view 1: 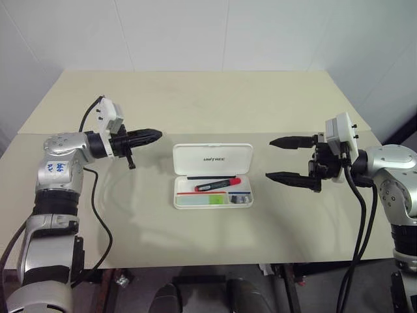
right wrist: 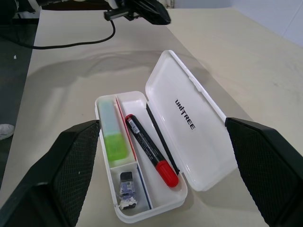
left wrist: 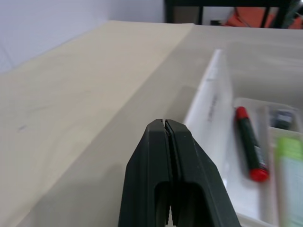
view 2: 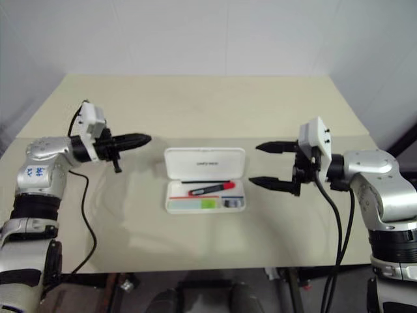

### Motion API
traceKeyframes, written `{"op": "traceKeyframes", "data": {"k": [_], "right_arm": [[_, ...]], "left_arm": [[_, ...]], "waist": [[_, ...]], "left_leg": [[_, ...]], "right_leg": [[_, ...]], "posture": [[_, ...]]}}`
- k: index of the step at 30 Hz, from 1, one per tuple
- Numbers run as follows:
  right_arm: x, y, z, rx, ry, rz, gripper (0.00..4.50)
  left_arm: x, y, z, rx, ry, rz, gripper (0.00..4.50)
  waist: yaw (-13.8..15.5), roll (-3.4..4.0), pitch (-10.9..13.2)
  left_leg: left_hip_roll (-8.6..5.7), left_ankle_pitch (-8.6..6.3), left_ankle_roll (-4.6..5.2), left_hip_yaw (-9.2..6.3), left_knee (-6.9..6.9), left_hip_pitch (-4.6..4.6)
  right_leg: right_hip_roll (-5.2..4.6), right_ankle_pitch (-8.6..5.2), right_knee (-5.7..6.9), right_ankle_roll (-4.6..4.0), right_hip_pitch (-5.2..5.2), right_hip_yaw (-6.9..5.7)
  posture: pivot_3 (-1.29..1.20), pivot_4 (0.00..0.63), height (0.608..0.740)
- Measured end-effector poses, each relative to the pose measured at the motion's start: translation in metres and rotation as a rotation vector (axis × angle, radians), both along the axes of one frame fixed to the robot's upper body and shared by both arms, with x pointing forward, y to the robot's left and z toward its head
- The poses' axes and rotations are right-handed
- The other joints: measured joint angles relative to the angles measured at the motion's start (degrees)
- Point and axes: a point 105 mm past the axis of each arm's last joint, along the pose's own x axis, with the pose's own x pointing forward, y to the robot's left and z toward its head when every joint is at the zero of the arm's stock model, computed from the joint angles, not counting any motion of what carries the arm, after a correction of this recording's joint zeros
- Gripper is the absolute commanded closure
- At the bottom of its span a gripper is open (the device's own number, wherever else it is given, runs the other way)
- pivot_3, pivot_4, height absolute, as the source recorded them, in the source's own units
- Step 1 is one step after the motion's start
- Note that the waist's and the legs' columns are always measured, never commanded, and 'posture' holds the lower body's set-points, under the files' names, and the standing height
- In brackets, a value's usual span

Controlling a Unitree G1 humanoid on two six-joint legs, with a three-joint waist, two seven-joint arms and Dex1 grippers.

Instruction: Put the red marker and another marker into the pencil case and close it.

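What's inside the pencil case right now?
The open case holds the red marker in its rear slot, a flat pale-blue and green block in the front slot, and a small dark object in the corner compartment. Whatever lies beneath these things is covered.

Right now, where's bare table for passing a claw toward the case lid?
Bare table lies behind the case up to the far wall, and in front of it to the near edge. The strips between the case and each claw are bare too: left claw shut, right claw open. Crowded only inside the tray, around the red marker and the pale-blue and green block.
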Motion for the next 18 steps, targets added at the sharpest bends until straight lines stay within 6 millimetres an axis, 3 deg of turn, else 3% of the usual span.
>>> {"op": "traceKeyframes", "data": {"k": [4, 8, 18], "right_arm": [[0.0, 0.003, 0.0, 0.006, -0.008, -0.001, 0.0], [-0.003, 0.006, -0.001, 0.009, -0.014, 0.0, 0.0], [-0.006, 0.01, -0.002, 0.024, -0.014, -0.008, 0.0]], "left_arm": [[0.012, -0.011, -0.022, 0.039, 0.057, 0.019, 4.45], [0.01, -0.026, -0.039, 0.064, 0.102, -0.046, 4.45], [-0.01, -0.04, -0.046, 0.15, 0.095, -0.244, 4.45]], "waist": [[0.3, 0.0, 0.0], [0.5, 0.0, 0.0], [0.5, 0.0, 0.0]], "left_leg": [[0.0, 0.0, 0.0, 0.01, -0.02, -0.01], [0.0, -0.02, -0.04, 0.01, -0.03, -0.05], [0.0, -0.03, -0.05, 0.02, -0.03, -0.05]], "right_leg": [[0.0, 0.0, -0.02, 0.0, -0.01, 0.0], [0.0, 0.0, -0.06, 0.0, -0.02, 0.0], [0.0, 0.0, -0.07, 0.0, -0.01, 0.01]], "posture": [[0.0, 0.15, 0.74], [0.0, 0.15, 0.74], [0.0, 0.15, 0.74]]}}
